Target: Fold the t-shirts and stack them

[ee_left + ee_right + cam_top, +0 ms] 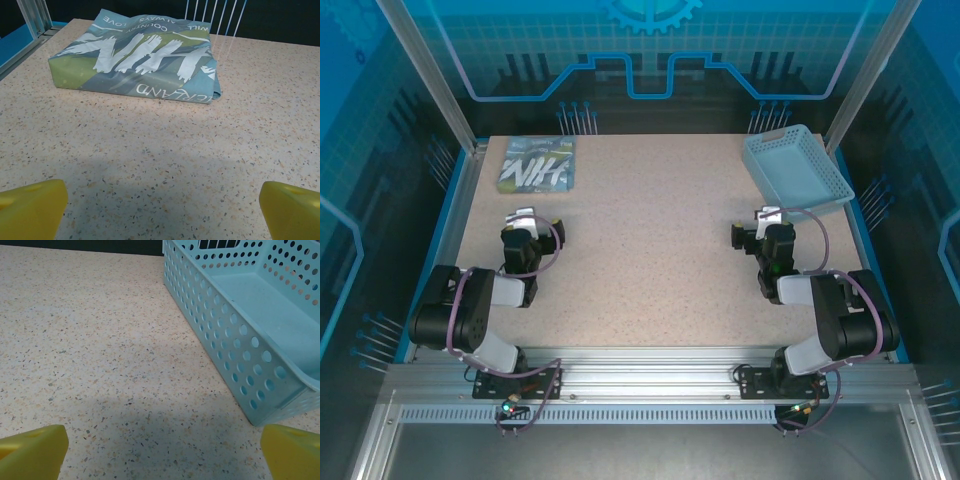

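Note:
A folded t-shirt (537, 164), dusty blue and green with bold white lettering, lies in a neat rectangle at the table's far left corner. In the left wrist view the same t-shirt (137, 57) rests flat ahead of my fingers. My left gripper (525, 222) sits below it, on the table's left side, open with bare tabletop between its yellow fingertips (30, 210). My right gripper (757, 228) is on the right side, open too, its yellow fingertips (32, 452) wide apart over bare table, just short of the basket.
A light blue perforated plastic basket (796, 170) stands at the far right corner; in the right wrist view the basket (235, 315) holds nothing. Blue rails edge the speckled table (650, 250). Metal posts rise at both far corners.

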Available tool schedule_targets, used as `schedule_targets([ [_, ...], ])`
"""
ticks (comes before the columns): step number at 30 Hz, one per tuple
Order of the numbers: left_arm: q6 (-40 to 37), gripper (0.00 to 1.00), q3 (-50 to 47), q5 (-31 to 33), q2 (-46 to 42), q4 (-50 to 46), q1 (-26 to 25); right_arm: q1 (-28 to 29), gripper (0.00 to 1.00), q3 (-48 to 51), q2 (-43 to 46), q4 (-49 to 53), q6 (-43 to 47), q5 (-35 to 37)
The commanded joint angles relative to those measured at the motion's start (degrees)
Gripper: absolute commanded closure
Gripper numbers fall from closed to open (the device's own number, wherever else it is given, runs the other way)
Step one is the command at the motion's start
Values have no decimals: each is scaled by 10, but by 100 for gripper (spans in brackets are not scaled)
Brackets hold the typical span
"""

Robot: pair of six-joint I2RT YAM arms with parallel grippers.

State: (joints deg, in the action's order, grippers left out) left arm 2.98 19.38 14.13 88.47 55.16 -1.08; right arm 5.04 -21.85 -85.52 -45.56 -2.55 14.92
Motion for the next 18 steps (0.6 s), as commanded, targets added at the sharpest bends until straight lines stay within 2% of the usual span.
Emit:
schedule_targets([
  [1,-5,1,9,5,3,4,-1,-2,0,-8,-5,-15,-3,4],
  [18,-3,1,7,1,3,7,1,-2,0,-7,-5,-16,-4,1],
])
